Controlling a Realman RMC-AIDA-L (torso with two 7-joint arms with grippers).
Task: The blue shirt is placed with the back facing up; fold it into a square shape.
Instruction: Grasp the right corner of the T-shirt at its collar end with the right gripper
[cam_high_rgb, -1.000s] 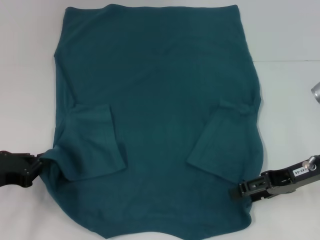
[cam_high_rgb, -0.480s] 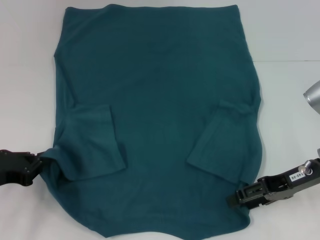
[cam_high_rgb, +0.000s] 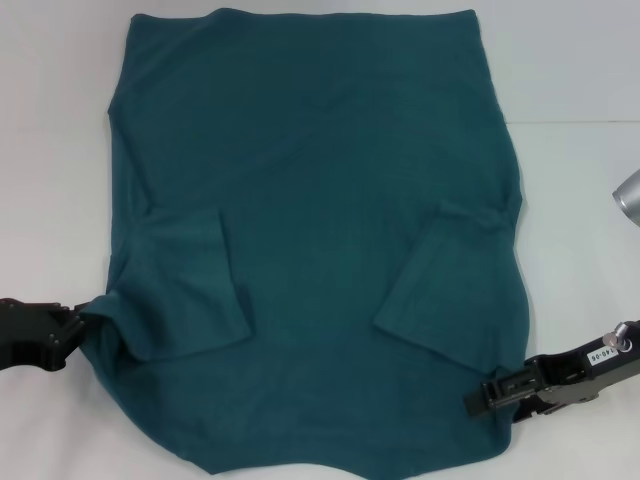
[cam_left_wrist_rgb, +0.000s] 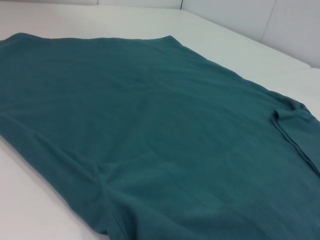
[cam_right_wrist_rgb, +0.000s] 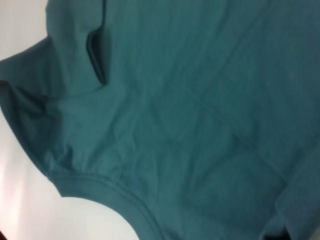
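Shirt (cam_high_rgb: 315, 230) lies flat on the white surface (cam_high_rgb: 580, 70), spread across most of the head view, its straight edge at the far side and its rounded, wavy edge at the near side. Both sleeves are folded inward onto the body: left sleeve (cam_high_rgb: 190, 285) lies as a flap near the left edge, right sleeve (cam_high_rgb: 445, 280) as a slanted flap near the right edge.

Left hand (cam_high_rgb: 70, 328) is at the near-left edge of the shirt, level with the bottom of the left sleeve. The cloth bunches into a small point right at its tips, so it appears clamped on the shirt's edge.

Right hand (cam_high_rgb: 475, 402) sits at the near-right corner of the shirt, low over the cloth, tips pointing left over the fabric. Cannot tell whether it is open or closed.

Left wrist view: broad smooth fabric, a seam fold close by. Right wrist view: hemmed curved edge of the shirt against the surface, with a sleeve opening farther along.

A grey metal object (cam_high_rgb: 630, 192) shows at the right edge.
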